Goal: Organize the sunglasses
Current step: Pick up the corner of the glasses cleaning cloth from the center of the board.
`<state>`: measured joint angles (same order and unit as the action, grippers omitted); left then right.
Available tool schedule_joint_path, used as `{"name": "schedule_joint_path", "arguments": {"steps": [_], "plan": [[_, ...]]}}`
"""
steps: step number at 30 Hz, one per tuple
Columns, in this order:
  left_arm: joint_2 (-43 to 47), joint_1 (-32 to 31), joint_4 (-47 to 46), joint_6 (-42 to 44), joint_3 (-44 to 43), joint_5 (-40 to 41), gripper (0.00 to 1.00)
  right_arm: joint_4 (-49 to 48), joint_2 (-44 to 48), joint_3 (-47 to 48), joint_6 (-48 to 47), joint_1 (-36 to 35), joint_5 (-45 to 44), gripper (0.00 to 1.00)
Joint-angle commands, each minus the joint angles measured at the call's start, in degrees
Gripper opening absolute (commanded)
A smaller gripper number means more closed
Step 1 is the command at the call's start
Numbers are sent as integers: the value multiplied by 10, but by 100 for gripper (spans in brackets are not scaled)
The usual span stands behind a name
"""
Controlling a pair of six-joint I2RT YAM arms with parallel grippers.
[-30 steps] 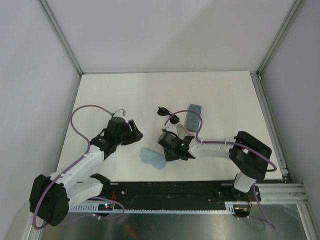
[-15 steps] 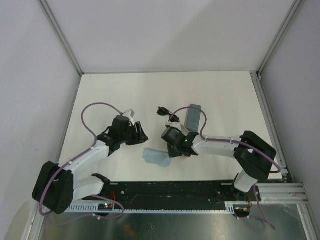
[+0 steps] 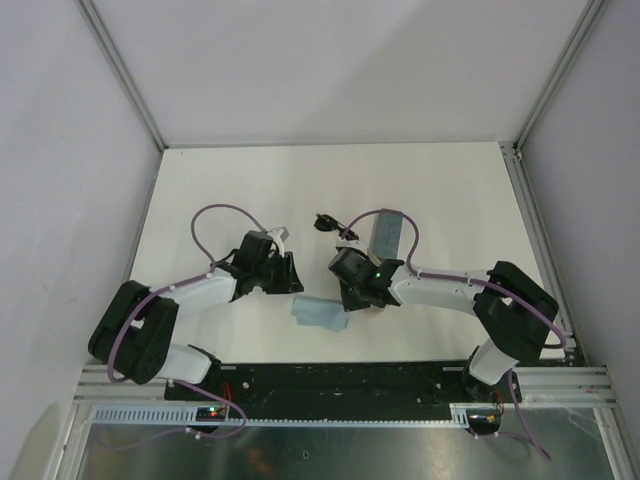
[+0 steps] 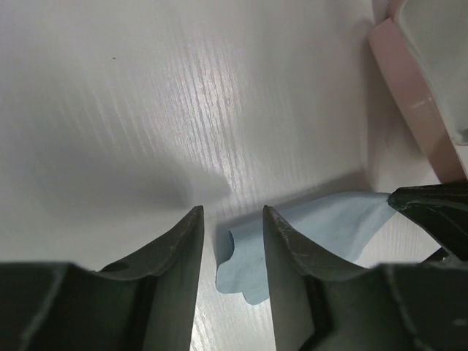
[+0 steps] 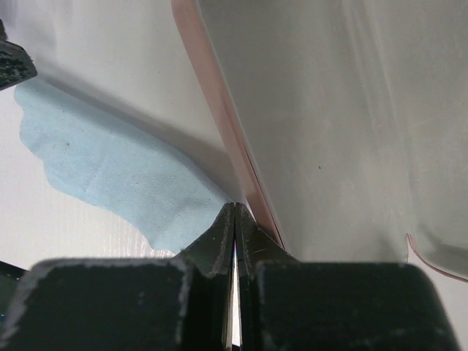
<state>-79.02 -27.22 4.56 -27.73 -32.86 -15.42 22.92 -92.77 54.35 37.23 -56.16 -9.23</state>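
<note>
The black wire-framed sunglasses (image 3: pixel 329 222) lie behind both arms, just left of a grey-blue case (image 3: pixel 386 232); no gripper touches them. A light-blue cloth (image 3: pixel 318 314) lies between the arms. My right gripper (image 3: pixel 350 300) (image 5: pixel 235 207) is shut on the right corner of that cloth (image 5: pixel 110 164), holding it slightly off the table beside a pink-edged case (image 5: pixel 219 110). The left gripper (image 3: pixel 293 281) (image 4: pixel 232 213) is open and low over the table. Its fingers stand astride the free left end of the cloth (image 4: pixel 256 256) without pinching it.
The pink-edged case (image 4: pixel 409 95) rises at the upper right of the left wrist view, close behind the cloth. The two grippers are a short way apart. Metal posts and white walls bound the table (image 3: pixel 240 180) on three sides.
The left gripper has swung right up to the cloth's end and narrowed its jaws. The right gripper has shut on the cloth's other corner, and the cloth has shifted slightly right.
</note>
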Motion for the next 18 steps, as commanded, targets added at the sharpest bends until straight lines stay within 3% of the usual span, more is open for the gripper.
{"name": "schedule_joint_path", "arguments": {"steps": [1, 11, 15, 18], "plan": [[-22, -5, -20, 26, -18, -42, 39, 5, -2, 16, -10, 2, 2, 0], [46, -11, -17, -14, 51, -58, 27, -5, -13, 17, -9, 4, 8, 2], [50, -10, -16, -15, 51, -60, 5, -11, -14, 19, -7, 5, 7, 16], [52, -10, -16, -17, 41, -43, 1, -5, -7, 26, -9, 4, 4, 26]]}}
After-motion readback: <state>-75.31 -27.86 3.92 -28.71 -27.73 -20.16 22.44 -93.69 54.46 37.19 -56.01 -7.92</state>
